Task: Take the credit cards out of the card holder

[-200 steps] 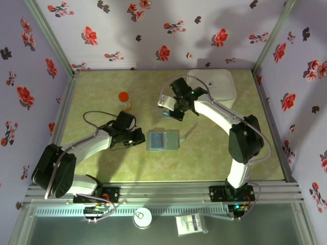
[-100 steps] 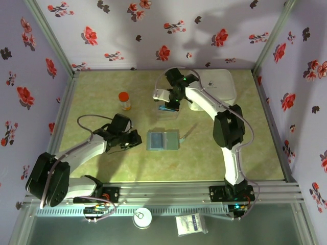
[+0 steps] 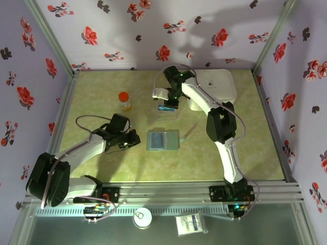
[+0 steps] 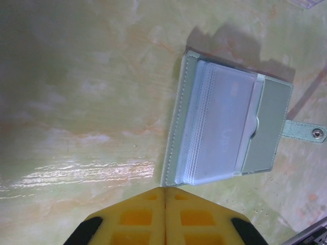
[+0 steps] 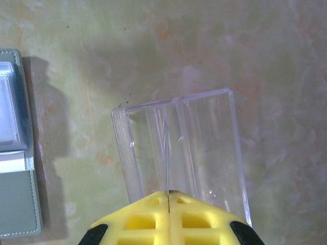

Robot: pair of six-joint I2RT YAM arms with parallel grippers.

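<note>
While the left pincer [image 4: 164,199] hangs just beside the left edge of the card holder [image 4: 225,127], its fingers are pressed together and grip nothing. Holder lies open and flat at mid-table, clear sleeves up, snap strap [image 4: 302,132] trailing off its right side. Pale shape inside the sleeves; cannot tell whether it is a card. No red one seen.

Further right, toward the back wall: right pincer [image 5: 168,201] sits over a clear plastic stand [image 5: 204,143], fingers closed tight. Overhead view shows a small blue card [image 3: 163,108] at its tips; wrist view shows a thin line running from between the fingers down into the stand. Judgement: the card is pinched edge-on.

Step in hand, as judged: setting an extracted card into the stand. Next move calls for lowering it squarely into a slot, then parting the fingers and lifting straight up so the card is not dragged out. After that, check the sleeves for another card, with the left pincer placed to pin the holder down.
</note>
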